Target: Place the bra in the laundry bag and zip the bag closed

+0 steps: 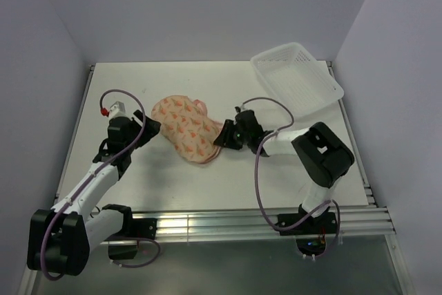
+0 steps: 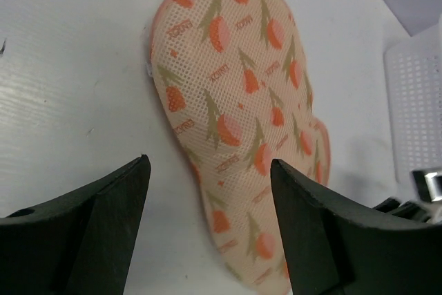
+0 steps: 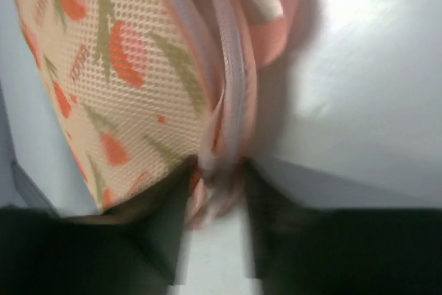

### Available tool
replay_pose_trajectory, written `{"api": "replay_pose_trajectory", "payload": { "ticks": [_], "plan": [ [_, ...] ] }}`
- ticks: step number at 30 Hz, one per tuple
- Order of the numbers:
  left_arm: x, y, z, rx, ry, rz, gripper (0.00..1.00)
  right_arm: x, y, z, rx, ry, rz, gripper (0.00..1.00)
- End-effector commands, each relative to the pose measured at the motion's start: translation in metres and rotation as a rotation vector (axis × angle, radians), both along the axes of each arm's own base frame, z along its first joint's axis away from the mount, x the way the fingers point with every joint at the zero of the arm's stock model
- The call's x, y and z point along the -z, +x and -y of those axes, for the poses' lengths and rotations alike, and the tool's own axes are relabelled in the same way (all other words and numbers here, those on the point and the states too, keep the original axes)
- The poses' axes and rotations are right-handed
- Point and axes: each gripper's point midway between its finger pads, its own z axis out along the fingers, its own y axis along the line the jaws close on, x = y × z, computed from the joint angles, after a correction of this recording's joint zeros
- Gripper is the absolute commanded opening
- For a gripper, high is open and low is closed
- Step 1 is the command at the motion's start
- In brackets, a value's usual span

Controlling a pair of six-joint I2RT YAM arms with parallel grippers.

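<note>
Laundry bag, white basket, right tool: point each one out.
laundry bag (image 1: 185, 128): top external view, middle of its printed upper face.
white basket (image 1: 298, 82): top external view, bare lattice floor.
right tool (image 3: 215, 181): right wrist view, between the fingertips, at the bag's zipper edge.

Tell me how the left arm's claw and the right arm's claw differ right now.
The left gripper is open, fingers spread wide, holding nothing; the right gripper is partly open and opening, letting go of the laundry bag by its pink zipper edge. The left sits by the bag's left side, the right at its right end. Both are black and point at the bag.
</note>
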Motion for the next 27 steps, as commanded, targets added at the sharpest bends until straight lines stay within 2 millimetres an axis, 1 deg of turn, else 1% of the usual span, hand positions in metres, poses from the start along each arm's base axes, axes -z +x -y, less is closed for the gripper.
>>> {"api": "replay_pose_trajectory", "payload": {
  "ticks": [1, 2, 3, 4, 5, 6, 7, 8, 9, 10, 11, 12, 13, 14, 15, 16, 17, 18, 19, 20, 21, 22, 23, 24, 25, 26, 27],
  "plan": [
    [0.008, -0.002, 0.0, 0.011, 0.023, -0.004, 0.78, -0.003, 0.017, 0.046, -0.135, -0.201, 0.025, 0.53],
    [0.012, -0.003, -0.001, 0.011, 0.029, -0.009, 0.78, -0.016, 0.027, 0.051, -0.111, -0.2, 0.054, 0.64],
    [0.014, -0.002, -0.001, 0.016, 0.042, -0.006, 0.79, -0.027, 0.037, 0.058, -0.068, -0.215, 0.084, 0.83],
    [0.016, -0.001, -0.002, 0.014, 0.051, -0.008, 0.8, -0.037, 0.044, 0.062, -0.037, -0.221, 0.114, 0.87],
    [0.022, 0.0, -0.002, 0.015, 0.055, -0.018, 0.81, -0.055, 0.047, 0.063, -0.017, -0.218, 0.155, 0.91],
    [0.02, 0.005, -0.001, 0.018, 0.049, 0.004, 0.81, -0.066, 0.048, 0.062, -0.003, -0.202, 0.178, 0.92],
    [0.018, 0.009, 0.001, 0.022, 0.045, 0.015, 0.81, -0.067, 0.041, 0.062, -0.002, -0.195, 0.182, 0.92],
    [0.021, 0.013, 0.001, 0.022, 0.049, 0.011, 0.81, -0.083, 0.035, 0.056, -0.007, -0.161, 0.233, 0.92],
    [0.016, 0.02, 0.0, 0.01, 0.057, 0.027, 0.81, -0.07, 0.019, 0.059, -0.006, -0.159, 0.2, 0.91],
    [0.022, 0.026, -0.004, -0.01, 0.069, 0.011, 0.82, -0.068, 0.008, 0.057, -0.011, -0.141, 0.193, 0.91],
    [0.023, 0.031, -0.007, -0.022, 0.081, 0.012, 0.82, -0.081, -0.002, 0.044, -0.031, -0.078, 0.239, 0.9],
    [0.019, 0.041, -0.014, -0.046, 0.083, 0.021, 0.82, -0.065, -0.021, 0.044, -0.026, -0.057, 0.188, 0.9],
    [0.028, 0.049, -0.015, -0.047, 0.078, 0.003, 0.81, -0.067, -0.029, 0.039, -0.028, -0.034, 0.194, 0.9],
    [0.028, 0.055, -0.016, -0.043, 0.069, 0.003, 0.8, -0.068, -0.042, 0.026, -0.055, -0.005, 0.202, 0.89],
    [0.025, 0.063, -0.019, -0.048, 0.061, 0.012, 0.79, -0.062, -0.05, 0.024, -0.039, 0.011, 0.171, 0.89],
    [0.027, 0.069, -0.02, -0.054, 0.066, 0.016, 0.77, -0.061, -0.052, 0.022, -0.024, 0.02, 0.172, 0.9],
    [0.025, 0.074, -0.023, -0.062, 0.08, 0.027, 0.77, -0.06, -0.057, 0.018, -0.005, 0.066, 0.155, 0.89],
    [0.026, 0.077, -0.028, -0.084, 0.086, 0.02, 0.75, -0.06, -0.057, 0.015, 0.013, 0.096, 0.144, 0.89],
    [0.035, 0.079, -0.029, -0.083, 0.084, -0.004, 0.73, -0.055, -0.056, 0.014, 0.035, 0.11, 0.125, 0.9],
    [0.033, 0.085, -0.033, -0.092, 0.077, 0.001, 0.72, -0.061, -0.053, 0.009, 0.061, 0.163, 0.124, 0.9],
    [0.036, 0.087, -0.033, -0.091, 0.078, -0.005, 0.7, -0.061, -0.051, 0.006, 0.072, 0.176, 0.119, 0.9],
    [0.045, 0.09, -0.033, -0.09, 0.084, -0.028, 0.68, -0.053, -0.048, 0.005, 0.088, 0.17, 0.103, 0.9],
    [0.045, 0.095, -0.036, -0.096, 0.084, -0.031, 0.67, -0.059, -0.042, -0.001, 0.103, 0.199, 0.106, 0.9],
    [0.048, 0.098, -0.036, -0.093, 0.083, -0.039, 0.66, -0.057, -0.039, -0.002, 0.116, 0.203, 0.1, 0.9],
    [0.059, 0.1, -0.033, -0.075, 0.077, -0.06, 0.65, -0.051, -0.036, -0.004, 0.126, 0.201, 0.091, 0.89],
    [0.059, 0.104, -0.032, -0.071, 0.071, -0.055, 0.64, -0.054, -0.033, -0.008, 0.132, 0.227, 0.091, 0.88],
    [0.062, 0.106, -0.032, -0.068, 0.067, -0.063, 0.62, -0.059, -0.03, -0.014, 0.125, 0.245, 0.089, 0.87]
  ]
}}
